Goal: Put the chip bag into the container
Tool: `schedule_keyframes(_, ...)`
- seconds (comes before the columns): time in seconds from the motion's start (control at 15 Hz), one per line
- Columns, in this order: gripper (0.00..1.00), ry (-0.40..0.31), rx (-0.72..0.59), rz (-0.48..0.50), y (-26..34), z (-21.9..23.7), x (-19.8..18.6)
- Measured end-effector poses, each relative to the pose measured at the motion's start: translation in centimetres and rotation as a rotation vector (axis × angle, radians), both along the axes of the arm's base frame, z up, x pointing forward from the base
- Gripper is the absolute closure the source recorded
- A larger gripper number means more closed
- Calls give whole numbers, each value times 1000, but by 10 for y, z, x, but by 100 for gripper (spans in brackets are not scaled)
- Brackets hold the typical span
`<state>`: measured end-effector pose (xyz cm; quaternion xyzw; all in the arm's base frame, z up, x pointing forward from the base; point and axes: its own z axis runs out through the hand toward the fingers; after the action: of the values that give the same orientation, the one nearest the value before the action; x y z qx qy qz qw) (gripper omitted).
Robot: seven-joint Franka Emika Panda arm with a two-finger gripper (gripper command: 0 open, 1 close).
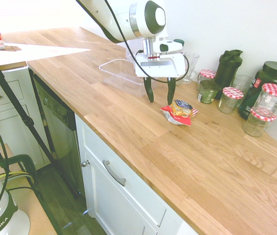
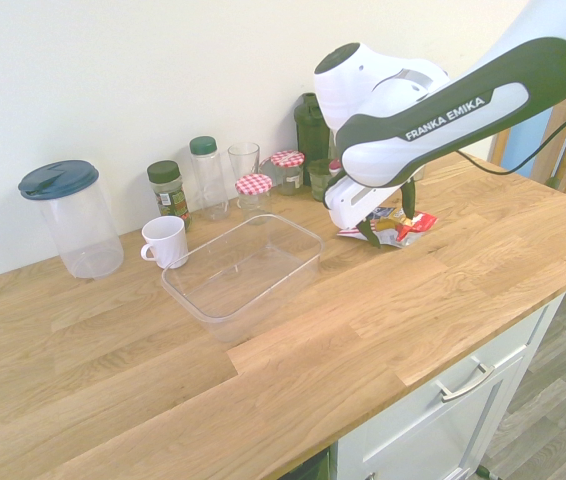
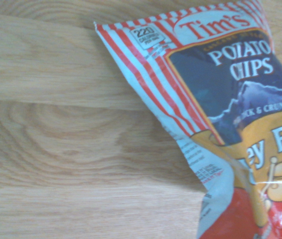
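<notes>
Near the bench's back edge, between container (image 1: pixel 124 75) and jars (image 1: pixel 230 99), chip bag (image 1: pixel 179 111) lying flat on the wood, gripper (image 1: pixel 159 93) spread and empty just beside it, nothing grasped yet, lifting and dropping into the empty container left.

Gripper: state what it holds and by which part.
Nothing is held. The white arm's two-finger gripper is open, above the wooden countertop; the wrinkly red-edged chip bag lies flat on the countertop beside its fingertips.
</notes>
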<state>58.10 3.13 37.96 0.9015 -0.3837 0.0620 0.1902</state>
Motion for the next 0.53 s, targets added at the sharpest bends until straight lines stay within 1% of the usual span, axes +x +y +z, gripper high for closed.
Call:
schedule_keyframes(0.2,100,8,-1,-6,-6,-12,-1)
schedule_keyframes(0.53,100,1,-10,-3,-13,-16,-2)
